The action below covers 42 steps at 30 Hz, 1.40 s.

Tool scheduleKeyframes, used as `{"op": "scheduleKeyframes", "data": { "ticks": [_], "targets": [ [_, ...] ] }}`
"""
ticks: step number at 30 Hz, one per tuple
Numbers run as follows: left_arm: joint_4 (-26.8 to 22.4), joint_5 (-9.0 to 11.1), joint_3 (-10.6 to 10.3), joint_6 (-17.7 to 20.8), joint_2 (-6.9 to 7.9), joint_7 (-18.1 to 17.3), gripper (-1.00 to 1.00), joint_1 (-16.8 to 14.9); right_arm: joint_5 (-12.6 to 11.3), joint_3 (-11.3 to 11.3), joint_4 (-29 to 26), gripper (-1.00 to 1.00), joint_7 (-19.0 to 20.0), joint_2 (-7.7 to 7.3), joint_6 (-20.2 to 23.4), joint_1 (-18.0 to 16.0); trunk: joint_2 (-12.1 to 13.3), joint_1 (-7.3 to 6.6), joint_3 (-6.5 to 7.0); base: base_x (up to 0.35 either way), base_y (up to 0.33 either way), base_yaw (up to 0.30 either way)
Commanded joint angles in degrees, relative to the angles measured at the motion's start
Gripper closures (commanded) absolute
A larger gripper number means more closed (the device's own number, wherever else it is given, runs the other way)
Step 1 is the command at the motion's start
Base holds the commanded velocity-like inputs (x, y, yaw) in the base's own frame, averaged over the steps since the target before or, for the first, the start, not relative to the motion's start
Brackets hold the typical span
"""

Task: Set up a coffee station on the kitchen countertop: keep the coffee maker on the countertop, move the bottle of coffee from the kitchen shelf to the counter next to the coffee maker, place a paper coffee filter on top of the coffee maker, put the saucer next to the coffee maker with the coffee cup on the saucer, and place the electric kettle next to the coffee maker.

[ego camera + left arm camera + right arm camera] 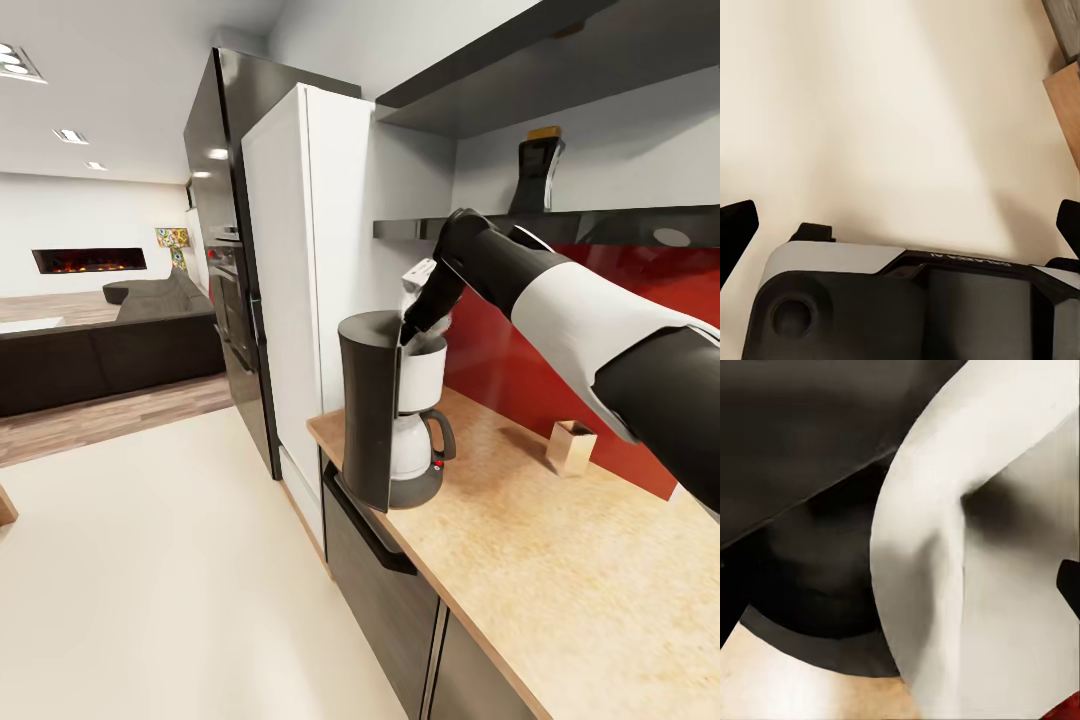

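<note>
The coffee maker [385, 420] stands at the far end of the countertop [540, 560], dark grey with a white basket and carafe. My right gripper [412, 322] hangs just over its top. Seen from the right wrist, its fingertips [1069, 585] sit far apart at the frame edges, so it is open. The white paper coffee filter [975, 585] lies close in front of it, on the machine's dark top [802, 442]. The bottle of coffee [540, 172] stands on the black kitchen shelf [580, 224]. My left gripper [900, 225] is open above the bare floor.
A small wooden box [571, 446] stands on the countertop by the red backsplash [560, 340]. A tall white cabinet [300, 280] and a black fridge rise just beyond the coffee maker. Cream floor [150, 580] opens to the left toward a dark sofa.
</note>
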Motion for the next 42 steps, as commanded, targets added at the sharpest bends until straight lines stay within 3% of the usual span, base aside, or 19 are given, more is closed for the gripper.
{"op": "scheduleKeyframes", "data": {
  "ticks": [1, 42],
  "targets": [
    [-0.1, 0.1, 0.1, -0.1, -0.04, 0.0, -1.00, 0.0, -0.1, 0.0, 0.0, -1.00, 0.7, 0.01, 0.5, 0.0, 0.0, 0.01, -0.08, 0.000, 0.000, 0.000],
    [-0.1, 0.1, 0.1, -0.1, -0.04, 0.0, -1.00, 0.0, -0.1, 0.1, -0.3, -1.00, 0.8, 0.01, 0.5, -0.1, 0.8, -0.43, 0.27, 0.000, 0.000, 0.000]
  ]
}}
